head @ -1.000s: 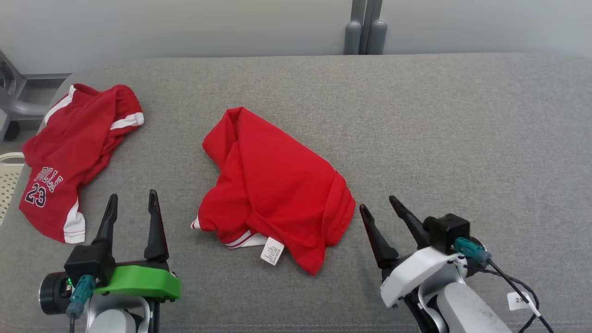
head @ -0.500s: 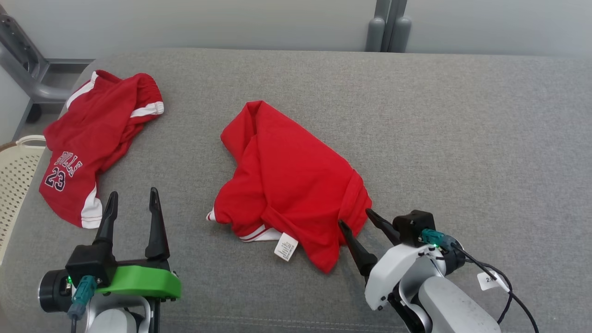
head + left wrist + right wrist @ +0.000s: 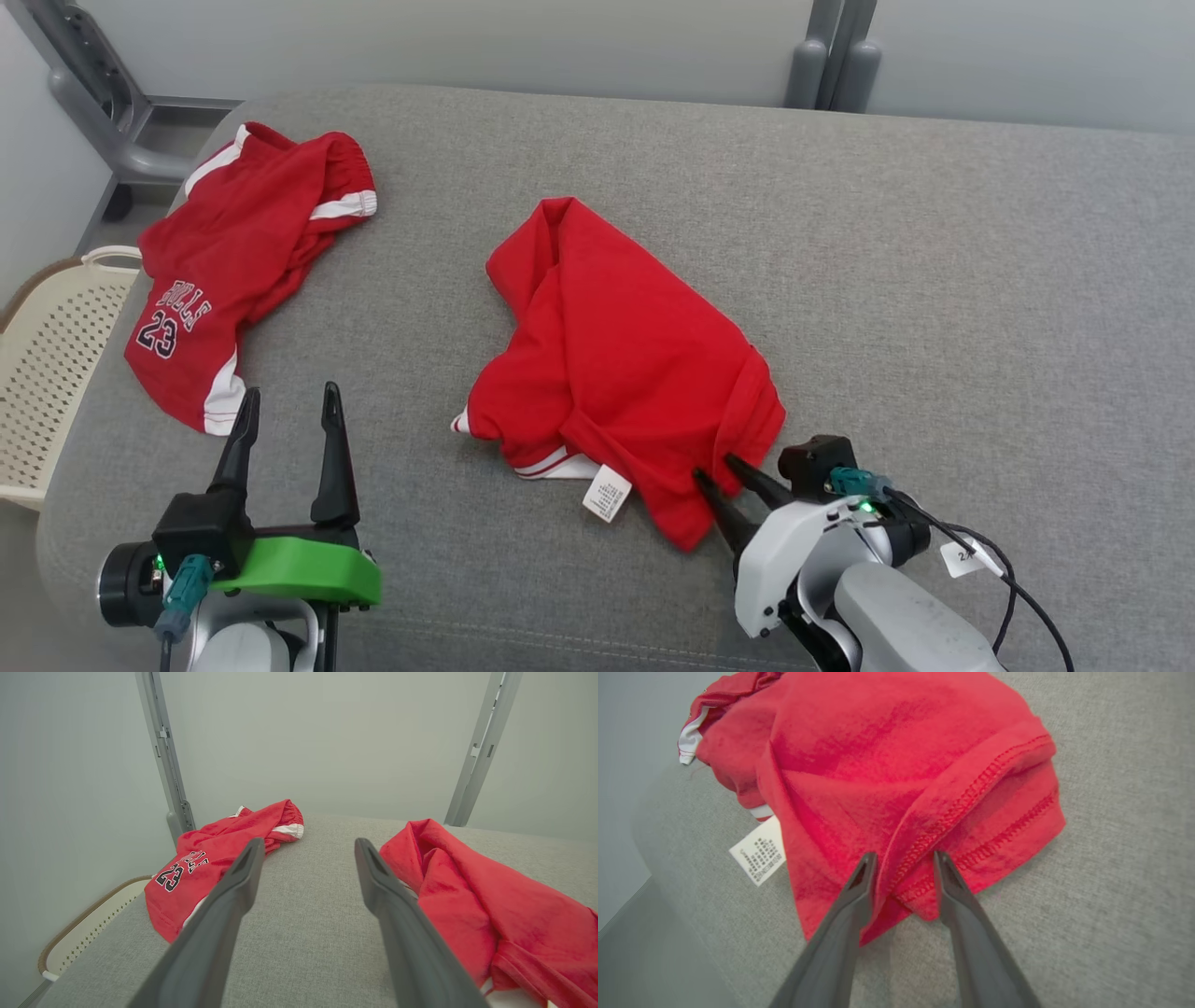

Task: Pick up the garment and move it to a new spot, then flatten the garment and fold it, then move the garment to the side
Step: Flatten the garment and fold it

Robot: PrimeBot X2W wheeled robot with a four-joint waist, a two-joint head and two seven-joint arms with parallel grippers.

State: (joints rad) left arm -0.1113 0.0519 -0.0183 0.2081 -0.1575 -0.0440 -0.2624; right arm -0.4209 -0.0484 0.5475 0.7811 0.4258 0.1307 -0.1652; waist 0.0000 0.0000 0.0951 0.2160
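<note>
- Red garment (image 3: 621, 364) is lying crumpled on the grey padded surface (image 3: 934, 280), directly ahead of the right gripper (image 3: 715, 467), with its stitched hem corner sitting between the two fingers (image 3: 843, 914).
- The right gripper's jaws are standing apart, straddling a raised ridge of hem. No firm pinch is showing yet, so nothing is being held.
- The left gripper (image 3: 289, 392) is hanging spread wide and empty, with the garment lying off to its right and the numbered red shorts (image 3: 233, 271) ahead to its left.
- The step in hand is probably the first pickup. The fingers ought to be pressing down into the padding so both hem layers are coming between them, not just the top fold.
- A thin bite is risking a slip, so the lift should be going straight up, slowly.
- The white care label (image 3: 607, 493) is lying left of the fingers, outside the grip.
</note>
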